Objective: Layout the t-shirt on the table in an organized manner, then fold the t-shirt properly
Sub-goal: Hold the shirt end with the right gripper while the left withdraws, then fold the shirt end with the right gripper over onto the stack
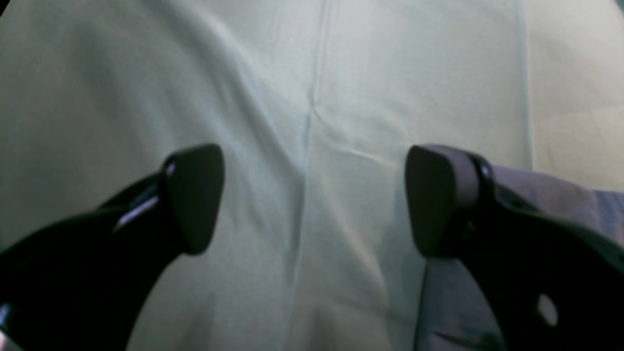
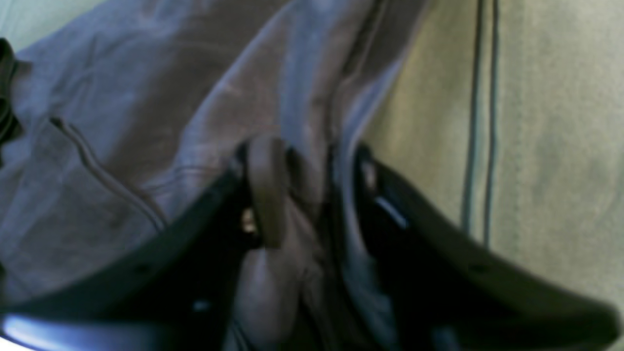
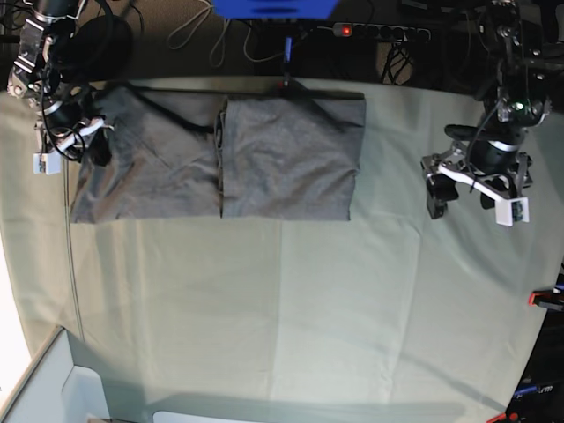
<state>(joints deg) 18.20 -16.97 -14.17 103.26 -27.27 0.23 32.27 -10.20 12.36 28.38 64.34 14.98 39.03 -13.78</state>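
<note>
We saw the shirt (image 3: 220, 159) lying partly folded at the far side of the worktop (image 3: 291, 308), toward the left. Our right gripper (image 2: 304, 195) was at its left edge, jaws pinched on a bunched fold of the grey cloth, though the wrist view was blurred. Our left gripper (image 1: 314, 200) hung well off to the right, jaws wide apart and empty. The shirt looked light, soft and limp; we judged hems and corners the best holds.
</note>
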